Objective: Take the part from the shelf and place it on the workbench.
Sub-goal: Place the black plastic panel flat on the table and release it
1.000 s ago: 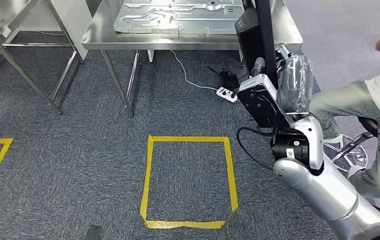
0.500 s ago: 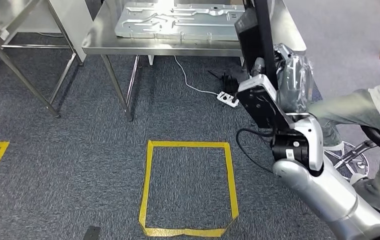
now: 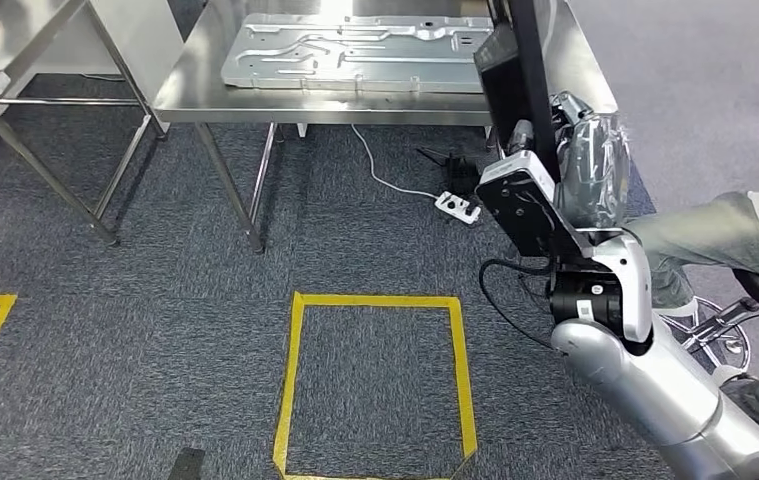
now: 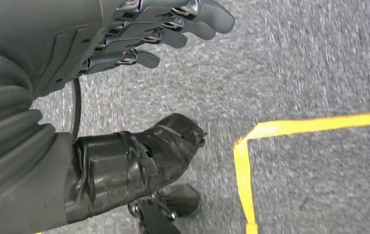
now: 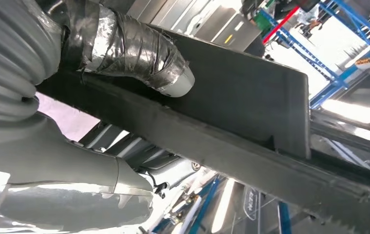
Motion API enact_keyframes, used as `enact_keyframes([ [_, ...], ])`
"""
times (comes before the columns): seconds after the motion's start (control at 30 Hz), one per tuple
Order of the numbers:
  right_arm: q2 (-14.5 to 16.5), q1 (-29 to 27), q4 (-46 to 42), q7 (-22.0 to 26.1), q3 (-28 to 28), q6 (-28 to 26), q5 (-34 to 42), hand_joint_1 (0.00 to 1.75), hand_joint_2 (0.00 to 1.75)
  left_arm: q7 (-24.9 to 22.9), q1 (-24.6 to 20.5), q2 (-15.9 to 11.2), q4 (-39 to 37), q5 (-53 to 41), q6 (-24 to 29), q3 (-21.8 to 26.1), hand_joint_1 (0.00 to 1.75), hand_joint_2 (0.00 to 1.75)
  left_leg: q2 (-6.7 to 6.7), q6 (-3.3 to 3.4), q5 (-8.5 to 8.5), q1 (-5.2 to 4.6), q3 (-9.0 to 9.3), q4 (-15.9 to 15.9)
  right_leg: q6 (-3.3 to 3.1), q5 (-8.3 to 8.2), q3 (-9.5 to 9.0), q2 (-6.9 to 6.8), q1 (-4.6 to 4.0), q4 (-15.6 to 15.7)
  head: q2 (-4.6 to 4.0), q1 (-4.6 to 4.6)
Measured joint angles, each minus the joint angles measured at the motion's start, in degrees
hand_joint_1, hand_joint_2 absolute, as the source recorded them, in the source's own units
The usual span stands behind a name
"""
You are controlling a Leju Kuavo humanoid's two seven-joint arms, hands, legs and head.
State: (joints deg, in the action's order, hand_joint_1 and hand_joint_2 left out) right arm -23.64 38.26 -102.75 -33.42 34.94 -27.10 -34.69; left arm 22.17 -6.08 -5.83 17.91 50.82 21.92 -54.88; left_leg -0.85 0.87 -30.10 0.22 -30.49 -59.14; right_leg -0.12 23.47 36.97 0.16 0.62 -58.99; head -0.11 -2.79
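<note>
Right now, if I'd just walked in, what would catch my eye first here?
Probably the silver right arm rising on the right, its right hand holding a long black part upright. Ahead stands a steel workbench bearing a pressed metal panel, and a yellow tape square marks the carpet below.

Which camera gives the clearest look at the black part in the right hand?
The right wrist view: the black part spans the frame, the right hand gripping it. The head view shows the part upright near the workbench; the left wrist view faces carpet.
</note>
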Motion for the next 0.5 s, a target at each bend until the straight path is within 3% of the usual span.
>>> enact_keyframes([
  [0.07, -0.02, 0.08, -0.02, 0.02, -0.02, 0.21, 0.00, 1.75, 1.75, -0.01, -0.13, 0.01, 0.01, -0.18, -0.01, 0.00, 0.00, 1.75, 0.19, -0.42, -1.02, 0.18, -2.47, -4.61, -0.67, 0.45, -1.01, -0.05, -0.04, 0.26, 0.00, -0.08],
  [0.13, -0.03, 0.05, -0.02, 0.08, -0.01, 0.33, 0.00, 1.75, 1.75, -0.12, -0.20, 0.00, 0.02, -0.32, -0.02, 0.00, 0.00, 1.75, 0.31, -0.76, -3.34, 0.24, -7.17, -11.59, -1.12, 1.17, -1.75, -0.09, -0.26, 0.33, 0.00, -0.12],
  [0.2, -0.03, -0.03, -0.02, 0.16, 0.00, 0.38, 0.00, 1.75, 1.75, -0.33, -0.09, -0.01, 0.02, -0.40, -0.02, 0.00, 0.00, 1.75, 0.31, -0.71, -4.26, 0.23, -10.58, -14.51, -1.29, 2.01, -2.62, -0.02, -0.52, 0.31, 0.00, -0.10],
  [0.23, -0.03, -0.04, -0.02, 0.21, 0.01, 0.42, 0.00, 1.75, 1.75, -0.41, -0.02, -0.01, 0.02, -0.44, -0.02, 0.00, 0.00, 1.75, 0.32, -0.52, -3.04, 0.22, -10.88, -13.22, -1.31, 2.46, -3.20, 0.01, -0.66, 0.30, 0.00, -0.12],
  [0.27, -0.03, -0.04, -0.02, 0.27, 0.01, 0.46, 0.00, 1.75, 1.75, -0.47, 0.00, -0.01, 0.02, -0.46, -0.02, 0.00, 0.00, 1.75, 0.32, -0.14, -0.64, 0.15, -10.30, -10.24, -1.30, 2.95, -3.87, 0.03, -0.79, 0.30, 0.00, -0.11],
  [0.3, -0.03, -0.04, -0.02, 0.32, 0.01, 0.50, 0.00, 1.75, 1.75, -0.51, 0.01, -0.02, 0.01, -0.49, -0.02, 0.00, 0.00, 1.75, 0.35, 0.37, 2.30, 0.00, -9.30, -6.44, -1.27, 3.44, -4.49, 0.03, -0.89, 0.32, 0.00, -0.10],
  [0.37, -0.03, 0.01, 0.01, 0.45, 0.01, 0.52, 0.00, 1.75, 1.75, -0.61, -0.05, -0.14, 0.02, -0.51, -0.03, -0.01, 0.00, 1.75, 0.47, 1.10, 5.50, -0.52, -7.56, -0.84, -0.96, 4.19, -5.28, 0.07, -0.99, 0.44, 0.00, 0.06],
  [0.5, -0.04, -0.18, 0.03, 0.55, 0.01, 0.53, -0.03, 1.75, 1.75, -0.72, -0.12, -0.32, 0.04, -0.51, -0.01, -0.02, 0.00, 1.75, 0.48, 2.05, 5.85, -0.96, -5.82, 1.55, 0.31, 4.56, -5.78, 0.14, -0.71, -0.28, 0.00, 0.22],
])
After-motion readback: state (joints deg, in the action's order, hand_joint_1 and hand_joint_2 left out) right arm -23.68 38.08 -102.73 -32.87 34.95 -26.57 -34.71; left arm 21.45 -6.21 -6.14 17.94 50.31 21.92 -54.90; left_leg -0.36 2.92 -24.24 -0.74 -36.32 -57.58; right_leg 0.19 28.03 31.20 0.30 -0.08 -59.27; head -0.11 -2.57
